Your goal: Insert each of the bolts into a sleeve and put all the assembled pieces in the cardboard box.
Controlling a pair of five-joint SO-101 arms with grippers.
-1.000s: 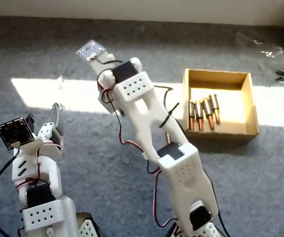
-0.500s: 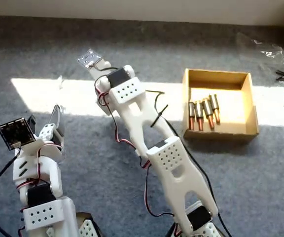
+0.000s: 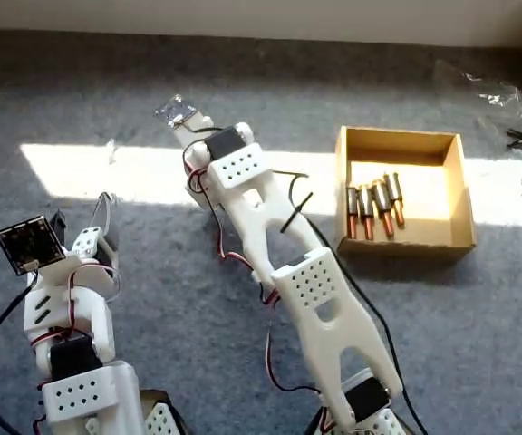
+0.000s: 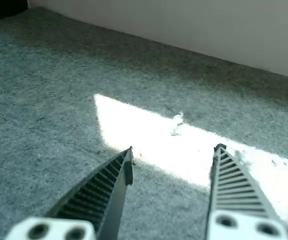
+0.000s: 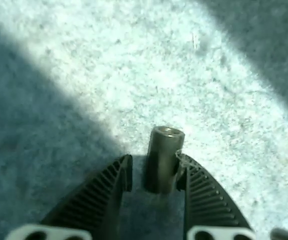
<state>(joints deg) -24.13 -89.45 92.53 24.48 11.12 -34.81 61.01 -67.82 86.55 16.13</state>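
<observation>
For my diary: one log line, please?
right gripper: open around dark round metal sleeve; left gripper: open, empty; brown cardboard box: four pieces

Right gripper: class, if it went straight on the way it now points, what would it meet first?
The sleeve, most likely: it sits between the right gripper's open fingers, so its body is first in line. Past it lies sunlit carpet, though depth is hard to judge.

Indoor room with a carpeted floor, whether home or office cannot be told: grey carpet runs to a plain pale wall. A band of sunlight crosses the pile, and a crumpled plastic bag lies loose near the wall.
</observation>
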